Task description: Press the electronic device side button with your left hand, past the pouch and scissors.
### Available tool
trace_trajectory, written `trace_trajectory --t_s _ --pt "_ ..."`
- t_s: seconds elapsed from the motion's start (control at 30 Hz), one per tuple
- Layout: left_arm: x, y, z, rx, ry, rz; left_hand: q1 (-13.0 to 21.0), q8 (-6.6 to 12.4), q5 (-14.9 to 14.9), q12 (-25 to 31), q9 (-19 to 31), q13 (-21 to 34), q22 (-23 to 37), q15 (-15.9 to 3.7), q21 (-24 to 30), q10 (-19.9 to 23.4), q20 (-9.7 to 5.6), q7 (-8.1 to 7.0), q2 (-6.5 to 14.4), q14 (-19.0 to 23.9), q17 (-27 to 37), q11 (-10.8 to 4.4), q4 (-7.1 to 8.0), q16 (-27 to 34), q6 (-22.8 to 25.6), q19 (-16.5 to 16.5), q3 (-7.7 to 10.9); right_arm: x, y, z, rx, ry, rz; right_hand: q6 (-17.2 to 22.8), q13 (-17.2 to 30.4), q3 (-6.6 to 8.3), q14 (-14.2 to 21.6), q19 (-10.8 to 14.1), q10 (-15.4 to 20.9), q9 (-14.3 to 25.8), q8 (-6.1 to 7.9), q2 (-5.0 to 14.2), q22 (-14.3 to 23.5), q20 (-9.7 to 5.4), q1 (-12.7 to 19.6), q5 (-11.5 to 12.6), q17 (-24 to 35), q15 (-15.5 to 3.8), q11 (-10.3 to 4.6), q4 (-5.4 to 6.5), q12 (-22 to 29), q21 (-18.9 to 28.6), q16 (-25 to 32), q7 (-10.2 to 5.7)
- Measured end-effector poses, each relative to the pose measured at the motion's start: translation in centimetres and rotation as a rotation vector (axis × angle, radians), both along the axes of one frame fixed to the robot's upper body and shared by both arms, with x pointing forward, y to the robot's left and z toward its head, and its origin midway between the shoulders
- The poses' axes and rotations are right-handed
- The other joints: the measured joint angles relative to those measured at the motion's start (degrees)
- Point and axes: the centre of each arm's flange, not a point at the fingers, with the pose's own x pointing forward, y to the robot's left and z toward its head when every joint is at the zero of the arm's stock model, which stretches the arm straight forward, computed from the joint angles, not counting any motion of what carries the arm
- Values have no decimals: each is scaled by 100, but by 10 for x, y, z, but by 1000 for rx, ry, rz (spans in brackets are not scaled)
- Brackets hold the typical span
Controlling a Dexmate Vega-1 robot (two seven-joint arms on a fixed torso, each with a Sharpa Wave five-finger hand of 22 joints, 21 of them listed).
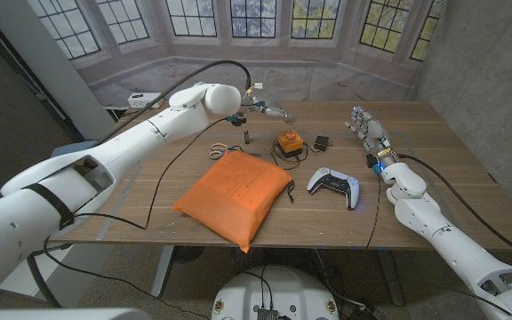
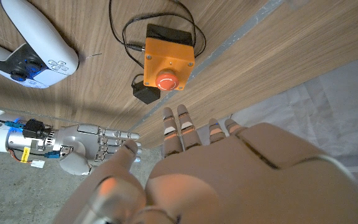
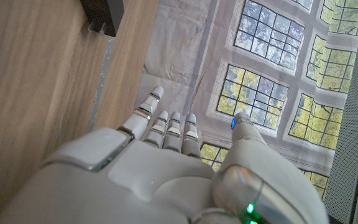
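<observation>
An orange box with a red button [image 1: 289,143] and a black cable sits at the table's middle back; in the left wrist view the orange box [image 2: 168,59] lies beyond my fingertips. My left hand [image 1: 269,111] hovers over the far edge, behind the box, fingers stretched out and holding nothing; the left wrist view shows this left hand [image 2: 216,180] from behind. The orange pouch [image 1: 236,194] lies at the front centre, with the scissors [image 1: 220,149] just behind it. My right hand [image 1: 367,129] stands at the right with its fingers extended and nothing in it.
A white game controller [image 1: 334,185] lies right of the pouch. A small black block [image 1: 322,141] sits right of the orange box. A small dark upright piece [image 1: 248,135] stands between the scissors and the box. A grey wall runs along the right side.
</observation>
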Motion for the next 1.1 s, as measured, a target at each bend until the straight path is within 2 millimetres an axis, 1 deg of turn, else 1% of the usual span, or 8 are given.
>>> trace_trajectory --t_s 0.13,0.23,0.3,0.37,0.77,0.83,0.9,1.1 --pt "0 -1 1 9 7 8 -66 38 0 16 0 0 0 10 0 182 0 29 18 115 -2 23 32 0 155 0 -4 0 0 -1 3 0 -2 0 0 -31 0 -22 -31 0 0 -2 0 20 -2 0 -14 0 -31 -31 0 0 0 0" --pt "1 -1 1 15 12 14 -90 38 0 16 0 0 0 3 0 223 0 21 -1 157 -2 -18 32 0 201 0 -4 -1 0 0 4 -1 -3 0 0 -32 0 -21 -31 0 0 -23 0 20 -23 0 -16 0 -31 -32 0 0 0 0" --pt "1 -1 1 17 13 18 -90 38 0 16 0 0 0 4 0 245 0 8 -1 162 -2 3 32 0 214 0 -4 -1 0 0 5 -1 -3 0 0 -31 0 -21 -31 0 0 -23 0 20 -23 0 -16 0 -31 -32 0 0 0 0" --pt "1 -1 2 20 14 21 -90 38 0 15 0 0 0 13 2 286 1 20 -1 208 -2 -20 32 0 263 0 -4 -1 0 0 6 -2 -2 0 0 -31 0 -21 -31 0 0 -23 0 20 -23 0 -16 0 -31 -32 0 0 0 0" --pt "1 0 1 33 14 31 -90 38 22 15 0 0 1 -8 40 285 1 20 -1 228 -1 -19 55 0 263 0 -29 0 1 0 13 -5 -3 1 0 -31 0 -19 -31 0 0 -23 0 20 -22 0 -16 0 -31 -32 0 0 0 0" --pt "1 0 1 35 14 33 -119 38 22 15 0 0 1 3 40 325 1 20 29 260 -1 -60 55 0 263 0 -29 0 1 0 14 -5 -3 1 0 -31 0 -19 -31 0 0 -23 0 20 -22 0 -15 0 -31 -32 0 0 0 0" --pt "2 0 1 39 15 34 -119 38 22 15 0 0 1 -2 40 347 1 33 29 284 -1 -81 55 0 275 0 -29 0 1 -1 16 -5 -4 1 0 -63 0 -19 -31 0 0 -23 0 20 -22 0 -21 0 -31 -64 0 0 -35 0" --pt "5 -2 1 48 20 32 -119 38 22 15 0 0 1 -18 40 377 1 51 29 300 0 -49 55 0 293 0 -29 -1 1 -2 22 -6 -7 1 0 -63 0 -19 -31 0 0 -23 0 20 -22 0 -43 0 -31 -64 0 0 -48 0"
